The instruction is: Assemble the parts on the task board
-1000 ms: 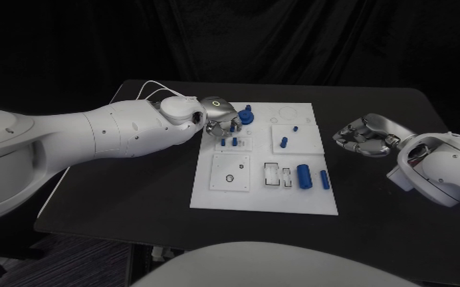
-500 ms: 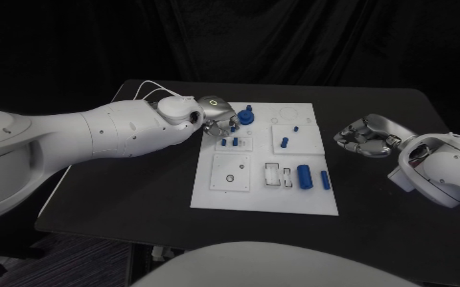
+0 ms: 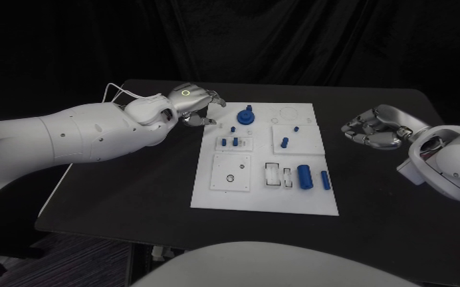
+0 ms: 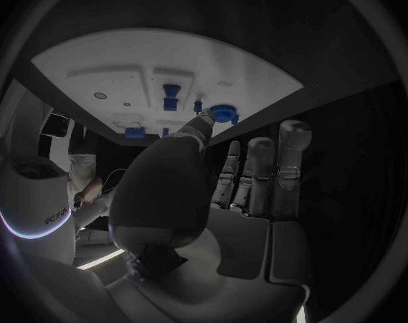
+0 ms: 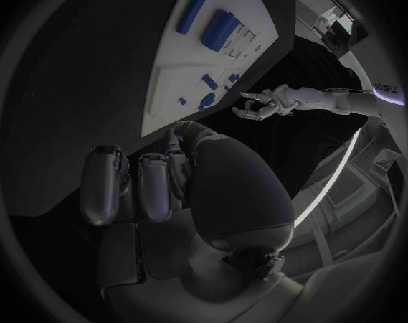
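Observation:
The white task board (image 3: 264, 191) lies mid-table. At its far left stands a round blue knob part (image 3: 245, 115), also in the left wrist view (image 4: 224, 112). Small blue pegs (image 3: 229, 141) stand nearer, with one more (image 3: 231, 128) behind them. A blue peg (image 3: 284, 143), a thick cylinder (image 3: 304, 175) and a thin one (image 3: 325, 180) lie to the right. My left hand (image 3: 192, 103) hovers off the board's far left corner, fingers (image 4: 257, 165) spread, holding nothing. My right hand (image 3: 375, 128) hangs right of the board, fingers curled in; I see nothing plainly in it.
A black ring (image 3: 229, 179) marks a hole in the board's near left square. A thin white cable (image 3: 123, 90) runs over the table's far left corner. Bare black table lies on both sides of the board. My left hand (image 5: 262, 104) also shows in the right wrist view.
My left hand has drawn back leftward off the board from beside the blue knob, its fingers now spread; a small peg shows where it was. My right hand has shifted slightly right.

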You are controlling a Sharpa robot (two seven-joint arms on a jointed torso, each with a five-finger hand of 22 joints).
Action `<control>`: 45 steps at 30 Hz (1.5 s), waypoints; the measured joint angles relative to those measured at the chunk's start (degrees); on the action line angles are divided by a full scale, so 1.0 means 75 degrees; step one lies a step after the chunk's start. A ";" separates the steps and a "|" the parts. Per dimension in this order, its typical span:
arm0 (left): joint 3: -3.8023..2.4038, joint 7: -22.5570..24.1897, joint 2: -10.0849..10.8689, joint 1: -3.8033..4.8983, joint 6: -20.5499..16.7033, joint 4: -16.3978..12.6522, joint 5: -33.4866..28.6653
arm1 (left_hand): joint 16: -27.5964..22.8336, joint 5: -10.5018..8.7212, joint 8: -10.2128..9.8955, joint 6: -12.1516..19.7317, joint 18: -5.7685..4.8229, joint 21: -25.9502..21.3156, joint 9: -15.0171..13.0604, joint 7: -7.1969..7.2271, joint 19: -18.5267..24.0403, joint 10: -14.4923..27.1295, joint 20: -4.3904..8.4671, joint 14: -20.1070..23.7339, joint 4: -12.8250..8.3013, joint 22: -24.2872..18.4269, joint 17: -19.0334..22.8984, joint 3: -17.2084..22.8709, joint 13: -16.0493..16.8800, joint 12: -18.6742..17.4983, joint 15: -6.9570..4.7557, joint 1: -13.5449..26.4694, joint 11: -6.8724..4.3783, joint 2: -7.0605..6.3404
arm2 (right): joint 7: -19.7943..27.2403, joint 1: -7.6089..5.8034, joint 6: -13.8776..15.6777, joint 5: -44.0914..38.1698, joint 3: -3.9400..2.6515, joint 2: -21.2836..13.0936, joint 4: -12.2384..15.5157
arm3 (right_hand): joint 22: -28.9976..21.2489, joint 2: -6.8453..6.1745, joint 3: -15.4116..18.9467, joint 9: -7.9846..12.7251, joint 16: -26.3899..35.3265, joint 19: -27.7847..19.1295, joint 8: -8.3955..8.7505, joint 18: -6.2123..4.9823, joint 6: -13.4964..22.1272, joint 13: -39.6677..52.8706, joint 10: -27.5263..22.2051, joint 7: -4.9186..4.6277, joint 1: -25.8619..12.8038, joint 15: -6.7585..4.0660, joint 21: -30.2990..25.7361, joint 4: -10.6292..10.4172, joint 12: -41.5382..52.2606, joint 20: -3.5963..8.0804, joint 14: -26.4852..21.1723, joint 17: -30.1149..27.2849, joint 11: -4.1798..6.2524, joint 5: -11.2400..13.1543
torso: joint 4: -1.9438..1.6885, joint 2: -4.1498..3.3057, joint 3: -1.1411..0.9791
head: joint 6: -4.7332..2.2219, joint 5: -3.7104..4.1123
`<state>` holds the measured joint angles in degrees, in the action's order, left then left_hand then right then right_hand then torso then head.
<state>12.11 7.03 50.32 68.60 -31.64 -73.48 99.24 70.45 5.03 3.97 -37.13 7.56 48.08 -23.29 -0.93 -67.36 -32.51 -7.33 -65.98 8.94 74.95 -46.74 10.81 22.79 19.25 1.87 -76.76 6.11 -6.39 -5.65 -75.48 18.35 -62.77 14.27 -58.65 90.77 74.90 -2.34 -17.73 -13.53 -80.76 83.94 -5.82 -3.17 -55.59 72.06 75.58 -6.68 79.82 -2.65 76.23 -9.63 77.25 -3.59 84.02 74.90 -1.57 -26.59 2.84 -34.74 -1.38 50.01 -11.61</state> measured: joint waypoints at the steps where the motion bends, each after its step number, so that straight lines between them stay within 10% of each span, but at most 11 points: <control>1: 0.0000 0.0076 0.0117 0.0000 -0.0099 -0.0109 -0.0152 | -0.0357 0.0026 0.0000 0.0173 0.0046 -0.0644 0.0048 -0.0100 0.0371 0.0388 -0.0056 0.0520 0.0182 0.0000 0.0585 -0.0052 -0.0005 0.0029 0.0089 -0.0070 0.0095 -0.0072 | -0.0029 -0.0071 0.0002 -0.0013 -0.0003 -0.0009 0.0015 | 0.0000 0.0000 -0.0024 0.0000 0.0003 -0.0024 -0.0002 0.0000 -0.0002 -0.0083 -0.0094 0.0000 0.0000 0.0000 -0.0047 0.0024 -0.0075 -0.0022 0.0000 0.0000 -0.0010 0.0003 | 0.0002 0.0000 0.0000 | 0.0000 -0.0011; 6: 0.0002 0.0743 0.0689 0.0000 -0.0410 -0.0761 -0.1330 | -0.2325 0.0154 0.0000 0.0229 0.0302 -0.3270 0.0239 -0.0154 0.1992 0.1529 -0.0347 0.2938 0.0924 -0.0613 0.2130 -0.0162 0.0019 0.1011 0.0362 -0.0473 0.0246 0.0035 | -0.0236 -0.0424 0.0004 -0.0119 -0.0006 -0.0053 0.0069 | 0.0006 -0.0135 0.0004 -0.0265 0.0230 -0.0182 -0.0397 0.0001 -0.0509 -0.1028 -0.1053 0.0154 0.0030 0.0000 -0.0375 0.0087 -0.0930 0.0037 0.0000 -0.0207 0.0070 0.0346 | 0.0004 0.0004 0.0005 | 0.0000 -0.0099; 13: 0.0006 0.2199 0.1160 0.0000 -0.0131 -0.1473 -0.4225 | -0.5546 0.1659 0.0000 -0.0002 -0.0011 -0.5723 0.0420 -0.0595 0.4576 0.2165 -0.0560 0.5268 0.0997 -0.2060 0.3807 -0.0344 -0.0332 0.2043 0.0900 -0.0615 0.0105 0.1033 | -0.0530 -0.0761 -0.0062 -0.0542 -0.0014 0.0332 -0.0009 | 0.0005 -0.0242 0.0006 -0.0781 0.0443 -0.0413 -0.0868 -0.0117 -0.0568 -0.2908 -0.2923 0.0218 0.0123 0.0000 -0.0820 0.0275 -0.2683 0.0042 0.0000 -0.0500 0.0082 0.0417 | -0.0023 0.0001 0.0029 | 0.0000 -0.0132; 20: 0.0000 0.3538 0.1170 0.0000 0.1112 -0.1835 -0.7924 | -0.6537 0.2983 0.0279 -0.0481 -0.0010 -0.5943 0.0559 -0.1010 0.5856 0.1474 -0.0548 0.5488 0.1033 -0.3416 0.4558 -0.0683 -0.0956 0.2473 0.0889 -0.1001 0.0410 0.1543 | -0.0640 -0.0642 -0.0205 -0.1387 -0.0006 0.0600 -0.0238 | 0.0005 -0.0375 -0.0233 -0.1248 0.0777 -0.0785 -0.1118 -0.0243 0.0058 -0.3938 -0.4203 -0.0013 0.0262 0.0189 -0.1553 0.0512 -0.3887 -0.0125 -0.0265 -0.0949 -0.0162 0.0213 | -0.0120 -0.0010 0.0089 | 0.0000 0.0166; 27: 0.0006 0.3974 0.1209 -0.0003 0.2422 -0.2020 -1.0947 | -0.7644 0.3172 0.0354 -0.0263 -0.0010 -0.5943 0.1116 -0.1156 0.6053 0.1300 -0.0595 0.6274 0.1028 -0.4595 0.5526 -0.1423 -0.2235 0.1617 0.0866 -0.0667 0.0317 0.1749 | -0.0639 -0.0303 -0.0229 -0.2516 -0.0004 0.0665 -0.0296 | 0.0004 -0.0425 -0.0608 -0.1264 0.1142 -0.1217 -0.1007 -0.0358 0.0607 -0.4301 -0.4767 -0.0165 0.0364 0.0375 -0.2310 0.0640 -0.4272 -0.0312 -0.0718 -0.1472 -0.0376 0.0868 | -0.0302 -0.0036 0.0246 | 0.0000 0.0521; 31: 0.0004 0.4079 0.1210 -0.0007 0.3209 -0.2058 -1.2181 | -0.8852 0.2911 -0.0090 0.1575 -0.0009 -0.6094 0.1911 -0.0743 0.7740 0.2878 -0.0495 0.8047 0.1033 -0.6814 0.6041 -0.2033 -0.2673 0.0012 0.0820 -0.0233 0.0026 0.1986 | -0.0619 -0.0133 -0.0195 -0.3026 -0.0002 0.0721 -0.0343 | 0.0004 -0.0601 -0.0869 -0.1109 0.1154 -0.1322 -0.0746 -0.0358 0.1107 -0.4650 -0.5271 -0.0173 0.0192 0.0498 -0.2457 0.0624 -0.4671 -0.0418 -0.0841 -0.1563 -0.0542 0.1085 | -0.0442 -0.0058 0.0330 | 0.0000 0.0741; 34: 0.0003 0.4125 0.1237 -0.0012 0.3609 -0.2108 -1.2710 | -0.9204 0.2745 -0.0239 0.2693 -0.0009 -0.6163 0.2440 0.0076 0.8418 0.3499 -0.0508 0.8554 0.1023 -0.7975 0.6151 -0.2467 -0.2763 -0.0744 0.0812 -0.0116 -0.0050 0.2106 | -0.0591 -0.0024 -0.0159 -0.3259 -0.0004 0.0754 -0.0384 | 0.0004 -0.0746 -0.1031 -0.0926 0.1213 -0.1437 -0.0545 -0.0381 0.1445 -0.5165 -0.5930 -0.0181 0.0184 0.0668 -0.2584 0.0650 -0.5327 -0.0537 -0.0964 -0.1663 -0.0777 0.1244 | -0.0557 -0.0084 0.0412 | 0.0000 0.0874; 38: 0.0007 0.4163 0.1285 -0.0028 0.3998 -0.2171 -1.3174 | -0.9347 0.2674 -0.0282 0.3178 -0.0009 -0.6243 0.2733 0.0479 0.8709 0.3837 -0.0552 0.8734 0.1017 -0.8729 0.6197 -0.2784 -0.2818 -0.1240 0.0800 -0.0247 -0.0367 0.2236 | -0.0525 0.0110 -0.0106 -0.3474 -0.0005 0.0817 -0.0487 | 0.0003 -0.0757 -0.1009 -0.0675 0.1213 -0.1459 -0.0307 -0.0477 0.1694 -0.5730 -0.6316 -0.0163 0.0194 0.0746 -0.2630 0.0717 -0.5798 -0.0669 -0.1032 -0.1710 -0.0912 0.1438 | -0.0653 -0.0118 0.0504 | 0.0001 0.0985; 45: 0.0007 0.4201 0.1296 -0.0046 0.4343 -0.2235 -1.3503 | -0.9366 0.2674 -0.0287 0.3287 -0.0008 -0.6280 0.2873 0.0588 0.8868 0.3990 -0.0687 0.8755 0.0999 -0.9225 0.6223 -0.2946 -0.2839 -0.1458 0.0802 -0.0361 -0.0520 0.2350 | -0.0351 0.0312 -0.0001 -0.3671 -0.0005 0.1055 -0.0815 | 0.0003 -0.0756 -0.0955 -0.0557 0.1092 -0.1390 -0.0302 -0.0476 0.1694 -0.6009 -0.6163 -0.0163 0.0194 0.0792 -0.2546 0.0707 -0.5806 -0.0738 -0.0984 -0.1662 -0.0929 0.1567 | -0.0745 -0.0168 0.0664 | 0.0001 0.1106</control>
<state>12.16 38.53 60.04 68.26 0.93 -90.24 -2.03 0.21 25.08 1.82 -12.47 7.50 0.98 -1.75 3.48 -0.85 -2.58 -12.48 -0.31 16.43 5.76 -0.07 -11.29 1.49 8.31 7.88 -79.46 2.21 11.23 -8.29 -73.14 18.35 -90.30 14.23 -50.74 84.66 74.93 -8.01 -24.89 -17.71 -72.56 73.52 -8.09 -6.74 -42.89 26.99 29.36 -7.90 81.28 3.29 57.14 -4.33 33.70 -9.12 76.65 62.44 -8.53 -14.84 -2.75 -36.00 3.60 50.02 -3.32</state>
